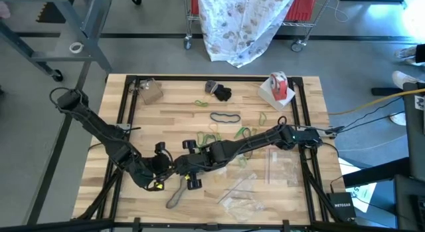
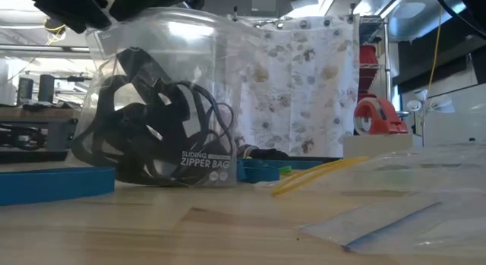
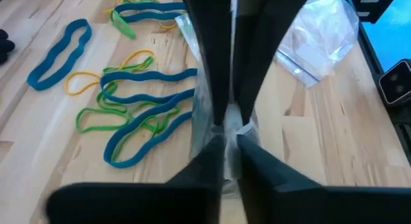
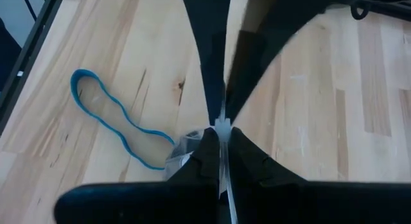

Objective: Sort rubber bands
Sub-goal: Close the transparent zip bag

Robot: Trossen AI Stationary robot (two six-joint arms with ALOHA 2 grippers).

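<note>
Bag (image 2: pixel 152 105), clear plastic zipper type, black rubber bands (image 2: pixel 144 136) inside: pinched by left gripper (image 3: pixel 230 131) and right gripper (image 4: pixel 221 131), both clenched, near table's centre. Risk: film slipping, contents spilling.

Both arms are crowding the table's near centre

From the table's middle in the high view, the left arm (image 1: pixel 106 135) is blocking the 8 o'clock side and the right arm (image 1: pixel 246 142) is lying across from 3 o'clock, while loose rubber bands (image 1: pixel 224 117) are cluttering 12 o'clock and clear plastic bags (image 1: pixel 282 167) are covering 4 to 5 o'clock. The tape roll (image 1: pixel 279 86) is standing at 1 o'clock. Bare wood (image 1: pixel 174 99) is staying open toward 10 to 11 o'clock.
</note>
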